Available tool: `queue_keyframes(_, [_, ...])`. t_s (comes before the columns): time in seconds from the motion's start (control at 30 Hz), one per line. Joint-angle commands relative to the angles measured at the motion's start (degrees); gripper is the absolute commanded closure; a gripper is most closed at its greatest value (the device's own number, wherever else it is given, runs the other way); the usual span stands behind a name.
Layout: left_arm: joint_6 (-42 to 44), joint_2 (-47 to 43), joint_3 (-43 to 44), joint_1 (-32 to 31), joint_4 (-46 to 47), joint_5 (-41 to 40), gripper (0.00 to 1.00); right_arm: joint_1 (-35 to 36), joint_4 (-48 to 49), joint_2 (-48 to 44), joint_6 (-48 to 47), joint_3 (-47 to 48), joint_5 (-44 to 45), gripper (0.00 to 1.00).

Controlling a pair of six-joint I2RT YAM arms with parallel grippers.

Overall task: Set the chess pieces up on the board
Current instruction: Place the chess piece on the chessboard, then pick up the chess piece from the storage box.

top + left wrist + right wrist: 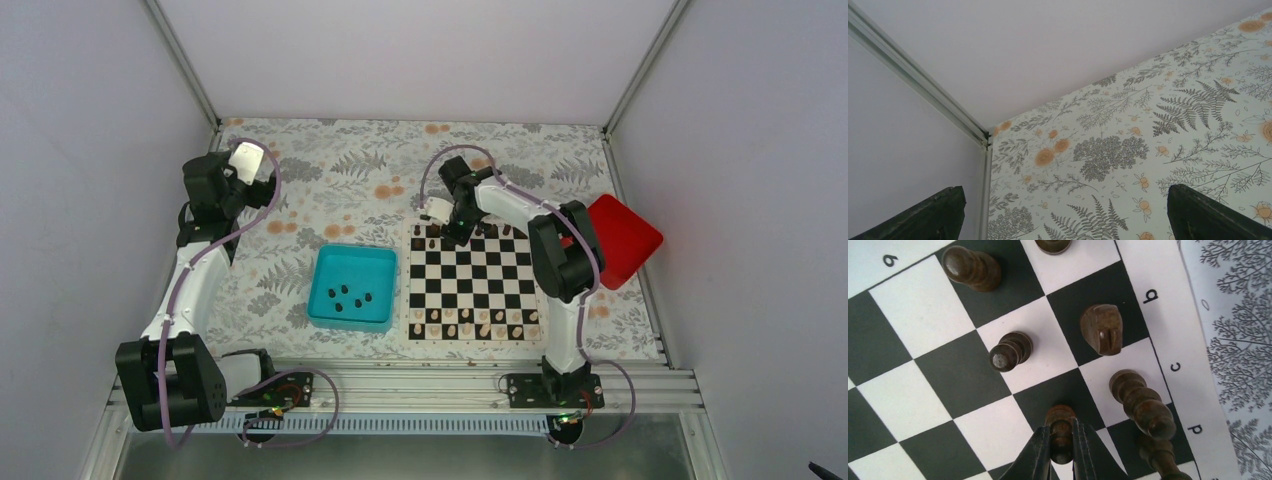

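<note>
From the top camera, I am seeing the board [470,285] lying on the floral surface [340,170] right of centre. Its near edge is running close to the rail, and its far right corner is sitting just beside the red box [625,240]. The teal tray [318,290] is sitting just left of the board across a narrow gap, with a few dark chess pieces [350,297] lying loose inside. Pale pieces [470,322] are lining the two near rows, and the widest open stretch of surface is lying far and left, towards the back wall. The right pincer [452,232] is hanging over the board's far left corner. The left arm [200,270] is reaching up along the left wall.

Through the left wrist camera, the left pincer [1063,220] is gaping wide, gripping nothing and facing the back left corner where the walls are meeting the surface.

Through the right wrist camera, the right pincer [1062,450] is pinching a dark pawn [1060,432] narrowly by its upper part, over a black square one row in from the lettered border [1168,340], level with the letter c. I cannot tell whether its base is touching. It is a turned, glossy brown piece. A knight [1102,329], a taller piece [1143,405] and another pawn [1009,351] are standing nearby, upright and apart
</note>
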Motion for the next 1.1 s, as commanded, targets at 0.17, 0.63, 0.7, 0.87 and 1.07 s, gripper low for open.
queue_keyframes(0.17, [-0.08, 0.53, 0.44, 0.19, 0.95, 0.75, 0.0, 0.64, 0.33, 2.16, -0.55, 1.12, -1.43, 0.95])
queue_keyframes(0.63, [-0.05, 0.26, 0.67, 0.21, 0.68, 0.74, 0.0, 1.42, -5.21, -4.65, 0.11, 5.78, -0.48, 0.67])
queue_keyframes(0.7, [-0.14, 0.27, 0.66, 0.26, 0.69, 0.82, 0.0, 2.61, -7.6, -6.41, 0.29, 8.3, -1.39, 0.65])
queue_keyframes(0.87, [-0.03, 0.2, 0.62, 0.27, 0.66, 1.09, 0.0, 10.67, -11.47, -7.8, 1.52, 13.62, -1.15, 0.62])
queue_keyframes(1.07, [-0.09, -0.1, 1.07, 0.25, 0.16, 1.57, 0.0, 24.55, -9.51, -4.62, 2.79, 16.9, -0.24, 0.56])
